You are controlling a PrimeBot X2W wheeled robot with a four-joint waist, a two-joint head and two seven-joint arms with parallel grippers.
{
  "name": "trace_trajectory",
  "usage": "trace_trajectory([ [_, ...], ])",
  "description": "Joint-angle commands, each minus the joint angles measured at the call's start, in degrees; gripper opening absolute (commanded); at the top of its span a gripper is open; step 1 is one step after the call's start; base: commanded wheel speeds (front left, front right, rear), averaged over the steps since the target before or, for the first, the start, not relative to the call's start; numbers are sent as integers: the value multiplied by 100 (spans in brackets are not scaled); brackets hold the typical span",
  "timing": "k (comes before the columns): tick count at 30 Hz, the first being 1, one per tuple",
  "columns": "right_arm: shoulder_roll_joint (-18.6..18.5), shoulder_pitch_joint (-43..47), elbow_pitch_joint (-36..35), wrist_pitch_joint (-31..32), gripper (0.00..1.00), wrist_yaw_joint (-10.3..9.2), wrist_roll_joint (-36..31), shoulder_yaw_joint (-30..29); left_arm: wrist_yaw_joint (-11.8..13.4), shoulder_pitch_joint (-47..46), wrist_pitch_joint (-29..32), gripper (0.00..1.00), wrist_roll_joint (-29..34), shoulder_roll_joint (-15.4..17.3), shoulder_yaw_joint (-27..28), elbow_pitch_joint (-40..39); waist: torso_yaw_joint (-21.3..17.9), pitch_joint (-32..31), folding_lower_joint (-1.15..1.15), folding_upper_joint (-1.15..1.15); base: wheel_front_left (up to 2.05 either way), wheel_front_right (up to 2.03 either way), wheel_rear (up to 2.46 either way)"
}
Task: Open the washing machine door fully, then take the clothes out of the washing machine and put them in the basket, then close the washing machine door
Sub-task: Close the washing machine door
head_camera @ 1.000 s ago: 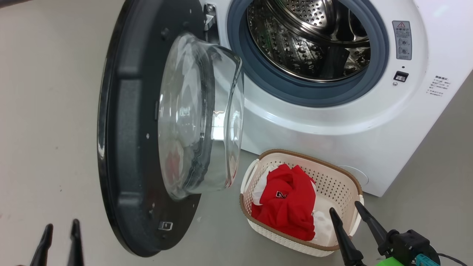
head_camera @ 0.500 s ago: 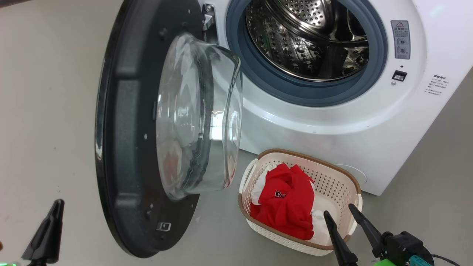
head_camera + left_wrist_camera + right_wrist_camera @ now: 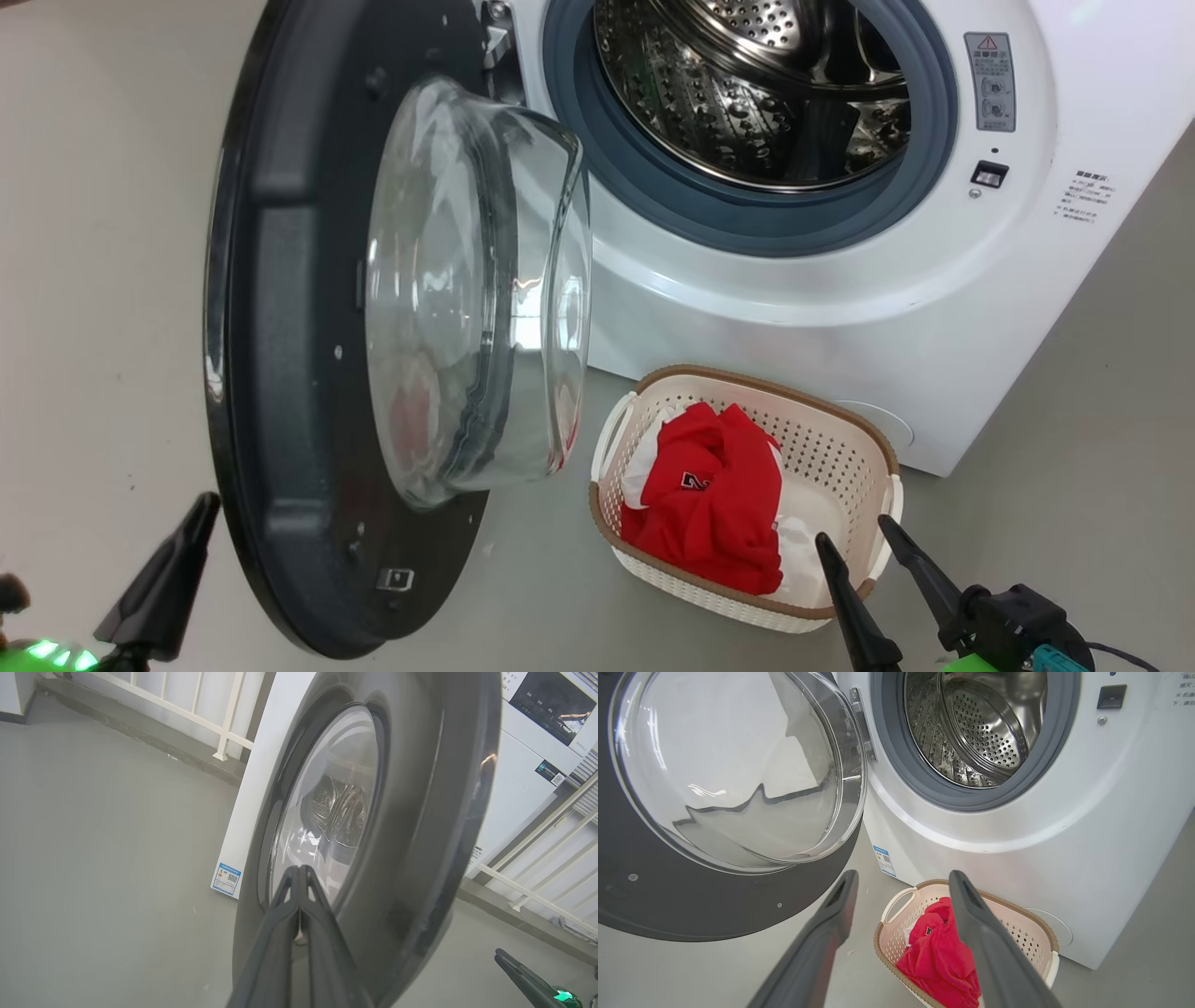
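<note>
The washing machine door [image 3: 280, 355] stands swung out to the left, its glass bowl [image 3: 467, 289] facing the white washing machine [image 3: 794, 308]. The steel drum [image 3: 747, 84] shows bare metal. Red clothes [image 3: 709, 495] lie in the cream basket [image 3: 831, 467] on the floor before the machine. My left gripper [image 3: 203, 504] is shut on nothing, just left of the door's lower rim. In the left wrist view, the left gripper [image 3: 299, 869] points at the door's outer face [image 3: 420, 812]. My right gripper [image 3: 851, 530] is open above the basket's near right corner. In the right wrist view, the right gripper [image 3: 903, 877] frames the clothes [image 3: 938, 956] and basket [image 3: 1027, 940].
Grey floor [image 3: 103, 280] lies open to the left of the door. A white railing [image 3: 224, 718] runs behind the machine, and the machine's control panel shows beyond the door. A blue label [image 3: 883, 858] is stuck low on the machine's side.
My left gripper has shut and risen toward the door's lower outer rim. The camera has shifted a little, so the machine and basket sit further left in view.
</note>
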Motion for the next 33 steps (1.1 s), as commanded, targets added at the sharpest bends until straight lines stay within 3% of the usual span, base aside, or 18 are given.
trace_trajectory([
  [1, -15, -217, -136, -36, 100, 35, 28, 120, -31, -340, -69, 0, -10, 297, 189, -112, -17, 23, 0, 0, 0, 0, 0],
  [19, 15, -318, -151, -36, 100, 35, -4, 60, -31, -1016, -69, 0, 73, 366, -910, -657, -223, 159, 0, 0, 0, 0, 0],
  [33, 48, -495, -193, -36, 100, 35, -37, 1, -31, -2002, -69, 0, 480, -332, -1884, -569, -573, 362, 0, 0, 0, 0, 0],
])
